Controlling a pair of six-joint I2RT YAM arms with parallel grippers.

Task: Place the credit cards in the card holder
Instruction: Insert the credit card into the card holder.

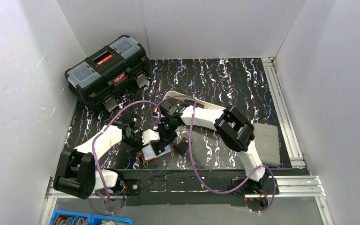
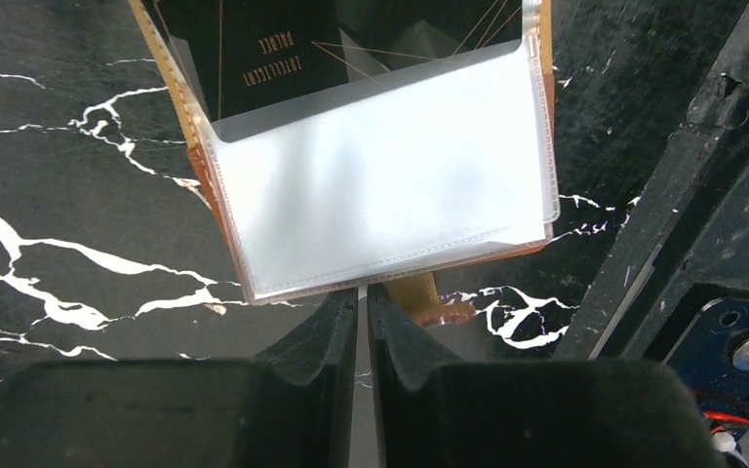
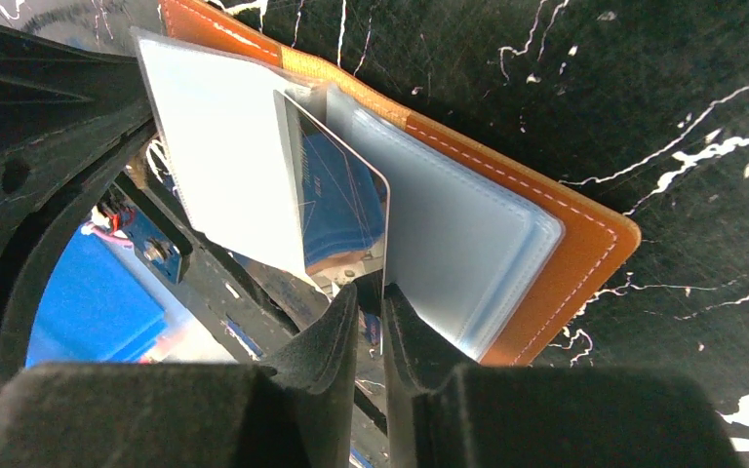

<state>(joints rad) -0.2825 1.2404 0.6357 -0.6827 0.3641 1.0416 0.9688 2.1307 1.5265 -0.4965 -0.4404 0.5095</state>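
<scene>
The card holder (image 1: 157, 152) is lying open on the marbled table (image 1: 225, 79). It is being partly covered from above by both wrists, so the fingertips are being hidden in that view.

The left gripper (image 2: 362, 297) is being held nearly together, clamped on the near edge of the card holder's clear sleeve (image 2: 380, 195). Under that sleeve a dark card (image 2: 263, 49) is showing, cut off by the frame, and its gold lettering is hard to read.

The right gripper (image 3: 369, 292) is being held partly open around the lower edge of a credit card (image 3: 336, 195). This card is standing on edge between two sleeves over the card holder. Its face is mirror-like, so its own print cannot be made out.

A black toolbox (image 1: 108, 72) is sitting well behind the card holder, to its left.
</scene>
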